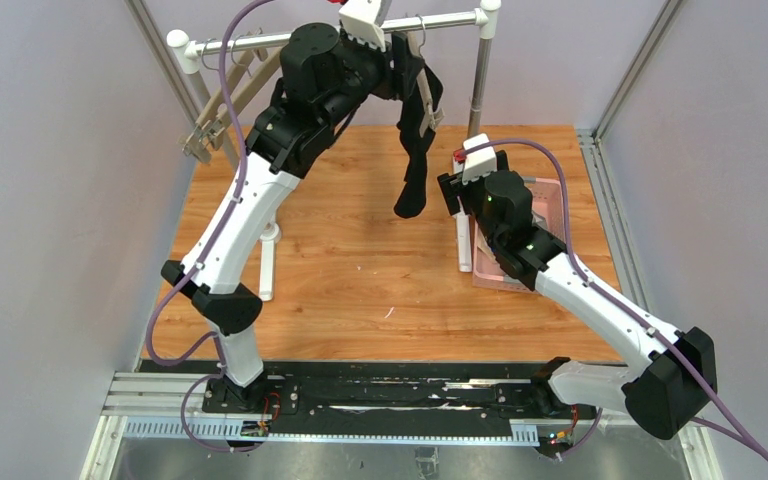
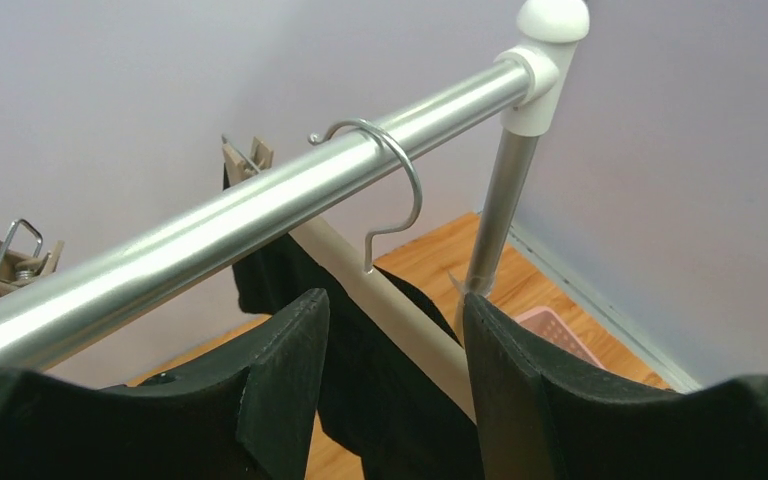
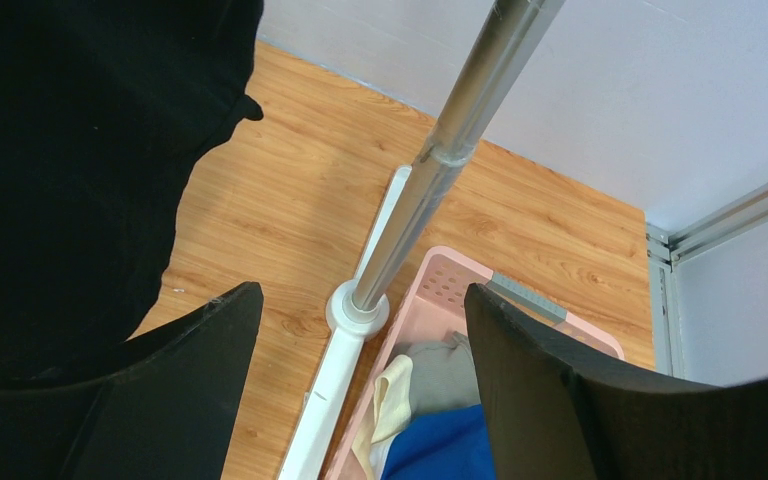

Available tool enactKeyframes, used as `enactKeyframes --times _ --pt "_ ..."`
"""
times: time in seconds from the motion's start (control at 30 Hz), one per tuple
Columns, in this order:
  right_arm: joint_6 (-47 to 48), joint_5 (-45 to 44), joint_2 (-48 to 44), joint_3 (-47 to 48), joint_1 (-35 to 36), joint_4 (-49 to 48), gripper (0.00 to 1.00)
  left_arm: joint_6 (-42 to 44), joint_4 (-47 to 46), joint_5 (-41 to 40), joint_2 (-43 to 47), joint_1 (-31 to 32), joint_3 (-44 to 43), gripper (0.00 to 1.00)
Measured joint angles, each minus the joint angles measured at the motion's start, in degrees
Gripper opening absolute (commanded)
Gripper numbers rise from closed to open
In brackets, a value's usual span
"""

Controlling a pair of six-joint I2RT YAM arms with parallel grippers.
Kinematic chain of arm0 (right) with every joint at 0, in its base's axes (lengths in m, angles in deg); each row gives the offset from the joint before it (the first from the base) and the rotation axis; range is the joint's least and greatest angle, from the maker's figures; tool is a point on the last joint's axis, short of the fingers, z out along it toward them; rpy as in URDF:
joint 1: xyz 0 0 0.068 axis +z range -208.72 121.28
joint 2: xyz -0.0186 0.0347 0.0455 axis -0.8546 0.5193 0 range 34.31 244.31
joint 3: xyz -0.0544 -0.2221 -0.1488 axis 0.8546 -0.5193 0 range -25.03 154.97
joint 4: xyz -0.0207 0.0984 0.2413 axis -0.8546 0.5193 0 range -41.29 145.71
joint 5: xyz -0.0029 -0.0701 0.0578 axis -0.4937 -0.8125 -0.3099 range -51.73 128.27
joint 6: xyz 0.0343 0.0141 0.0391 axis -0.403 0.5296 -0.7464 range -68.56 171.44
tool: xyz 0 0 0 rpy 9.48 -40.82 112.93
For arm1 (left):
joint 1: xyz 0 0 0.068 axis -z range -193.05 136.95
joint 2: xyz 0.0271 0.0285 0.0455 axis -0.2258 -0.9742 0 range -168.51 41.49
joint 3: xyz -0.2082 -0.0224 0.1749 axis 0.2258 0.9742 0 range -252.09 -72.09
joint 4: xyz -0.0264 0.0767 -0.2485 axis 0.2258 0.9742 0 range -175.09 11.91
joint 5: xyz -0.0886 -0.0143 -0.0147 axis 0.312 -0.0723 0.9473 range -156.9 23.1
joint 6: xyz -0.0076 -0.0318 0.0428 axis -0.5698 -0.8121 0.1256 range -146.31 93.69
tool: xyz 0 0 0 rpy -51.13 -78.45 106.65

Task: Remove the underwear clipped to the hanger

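The black briefs (image 1: 415,170) hang from a cream hanger bar (image 2: 380,290), whose wire hook (image 2: 400,170) sits over the steel rail (image 2: 210,235). My left gripper (image 2: 395,305) is open, one finger on each side of the bar and the black cloth (image 2: 380,400), and it grips nothing. In the top view it (image 1: 410,75) is up at the rail. My right gripper (image 3: 362,292) is open and empty above the rack foot and the pink basket (image 3: 440,280). The grey briefs (image 3: 440,365) and the blue briefs (image 3: 440,445) lie in the basket. The black cloth (image 3: 70,150) hangs to its left.
A wooden clip hanger (image 1: 215,110) hangs at the rail's left end, and its clips (image 2: 5,260) show beyond the rail. The rack's upright post (image 3: 430,170) and white foot (image 3: 345,370) stand beside the basket. Frame walls enclose the wooden table (image 1: 340,270).
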Motion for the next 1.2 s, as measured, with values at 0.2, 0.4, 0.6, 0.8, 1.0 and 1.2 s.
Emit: enactKeyframes --times 0.2,0.4,0.6,0.8,1.0,1.2 --pt "0.2 0.0 0.0 -0.1 0.0 0.0 0.76 0.8 3.0 0.0 -2.7 0.0 -1.3 0.6" --pt "0.6 0.0 0.0 -1.0 0.0 0.3 0.77 1.5 4.7 -0.4 -3.6 0.0 -1.3 0.6" --pt "0.6 0.0 0.0 -1.1 0.0 0.3 0.76 2.1 5.7 -0.9 -3.6 0.0 -1.3 0.55" --pt "0.8 0.0 -0.1 -1.4 0.0 0.4 0.77 2.5 5.7 -1.6 -3.6 0.0 -0.7 0.53" --pt "0.9 0.0 -0.1 -1.7 0.0 0.4 0.77 3.2 6.0 -2.5 -3.6 0.0 0.3 0.46" --pt "1.0 0.0 -0.1 -1.9 0.0 0.4 0.77 3.5 6.0 -3.2 -3.6 0.0 0.3 0.01"
